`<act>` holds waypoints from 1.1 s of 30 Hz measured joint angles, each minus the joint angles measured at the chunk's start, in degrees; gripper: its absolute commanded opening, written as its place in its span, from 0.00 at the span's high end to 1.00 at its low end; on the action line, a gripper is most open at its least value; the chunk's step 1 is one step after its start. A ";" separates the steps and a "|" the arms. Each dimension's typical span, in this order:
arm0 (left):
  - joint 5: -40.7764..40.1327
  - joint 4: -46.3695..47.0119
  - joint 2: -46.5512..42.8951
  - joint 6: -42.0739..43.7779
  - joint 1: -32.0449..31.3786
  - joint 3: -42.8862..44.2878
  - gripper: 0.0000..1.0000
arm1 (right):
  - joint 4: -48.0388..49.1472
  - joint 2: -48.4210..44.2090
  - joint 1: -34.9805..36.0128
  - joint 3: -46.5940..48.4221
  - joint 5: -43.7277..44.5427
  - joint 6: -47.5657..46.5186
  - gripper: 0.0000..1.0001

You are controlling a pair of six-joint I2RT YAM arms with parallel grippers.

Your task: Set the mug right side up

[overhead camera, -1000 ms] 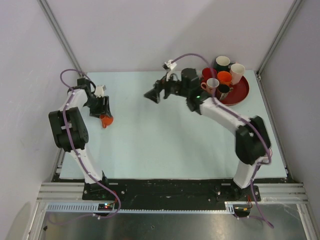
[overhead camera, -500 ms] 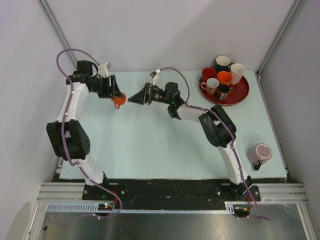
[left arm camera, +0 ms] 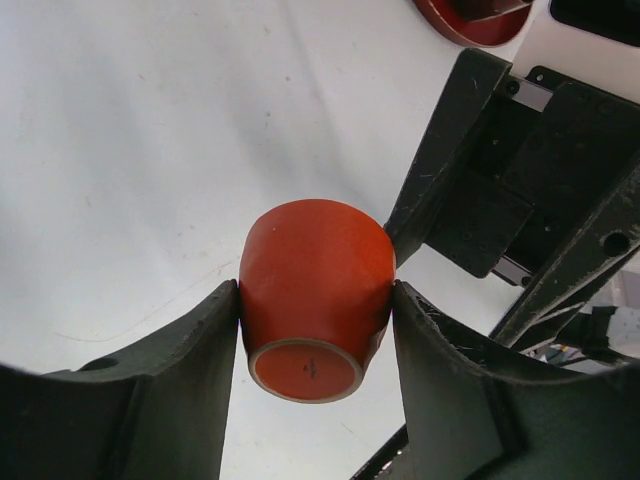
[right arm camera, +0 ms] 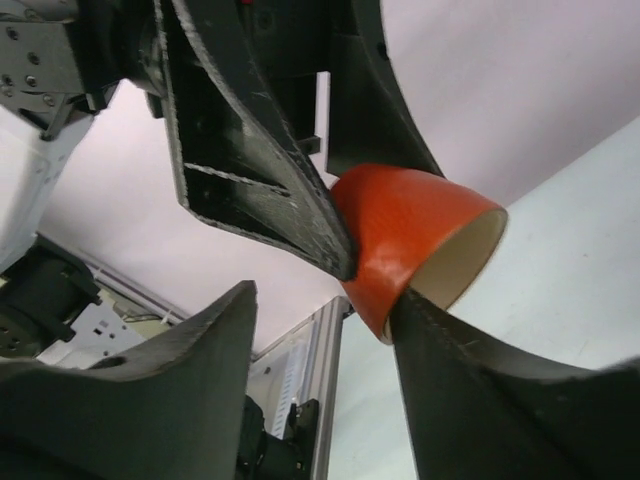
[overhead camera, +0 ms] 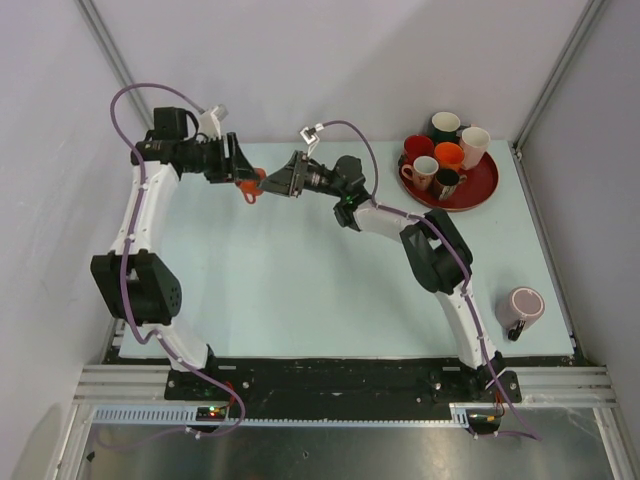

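Note:
The orange mug hangs above the back of the table, held by its sides in my left gripper. In the left wrist view the mug shows its base between both fingers of that gripper. My right gripper has reached in from the right. In the right wrist view the mug points its cream mouth to the lower right. One finger of my right gripper touches the rim. The other finger stands apart, with a left fingertip between them.
A red tray with several upright mugs stands at the back right; its edge shows in the left wrist view. A pink mug stands upside down near the table's right edge. Frame posts flank the back corners.
My left arm carried the orange mug up from the table's left side to the back middle. My right arm swung left from the tray to meet it, and its jaws have narrowed.

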 measured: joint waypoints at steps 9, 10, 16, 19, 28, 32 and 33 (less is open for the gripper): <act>4.22 -0.81 0.00 -2.34 -0.94 2.69 1.00 | 4.04 0.20 -0.28 0.46 -1.73 0.17 0.96; 4.85 -0.85 0.00 -2.58 -0.94 2.86 0.99 | 4.55 0.20 -0.37 0.46 -1.79 -0.09 0.98; 5.25 -1.38 0.24 -2.95 -1.38 2.82 0.05 | 1.86 -4.09 -1.27 -4.68 -1.62 -6.32 1.00; 1.88 -0.85 0.24 -2.32 -1.81 2.84 0.01 | -10.58 -11.23 -2.60 -9.86 -1.97 -16.94 1.00; -9.88 -0.39 0.15 0.17 0.79 2.95 0.00 | -73.44 -28.70 -13.94 -1.29 6.84 -67.21 1.00; -13.90 -0.11 -0.46 2.03 1.53 2.36 0.00 | -94.86 -30.71 -20.26 7.39 17.92 -82.99 1.00; -14.71 -0.02 -0.94 2.73 1.60 1.75 0.00 | -99.30 -30.95 -22.25 9.18 21.66 -86.33 1.00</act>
